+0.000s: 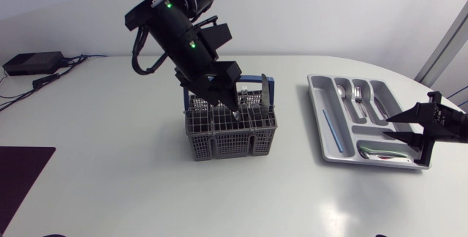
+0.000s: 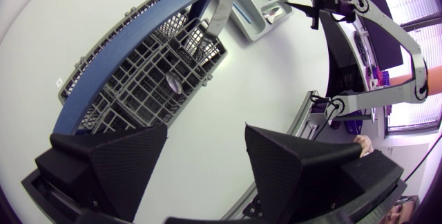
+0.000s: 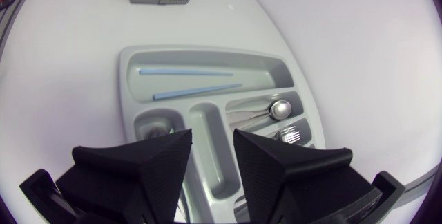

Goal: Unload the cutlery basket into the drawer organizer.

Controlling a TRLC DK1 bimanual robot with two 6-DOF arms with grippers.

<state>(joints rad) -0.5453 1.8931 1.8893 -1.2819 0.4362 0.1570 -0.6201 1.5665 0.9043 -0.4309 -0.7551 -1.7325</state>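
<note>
Bright, even overhead light is washing the white surface [image 1: 110, 156]. Soft shadow is pooling under the cutlery basket [image 1: 230, 138], toward the surface's near edge. A fainter one is hugging the drawer organizer [image 1: 333, 138]. Small highlights are glinting off the spoon [image 3: 280, 108] in it. Both wrist views are bowing straight lines near their edges. The black jaws are showing up flat and dark, with little detail.

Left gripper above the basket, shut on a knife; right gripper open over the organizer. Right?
No: the left gripper is open and empty, as the left wrist view shows. It is above the basket, and the right gripper is open over the organizer.
</note>
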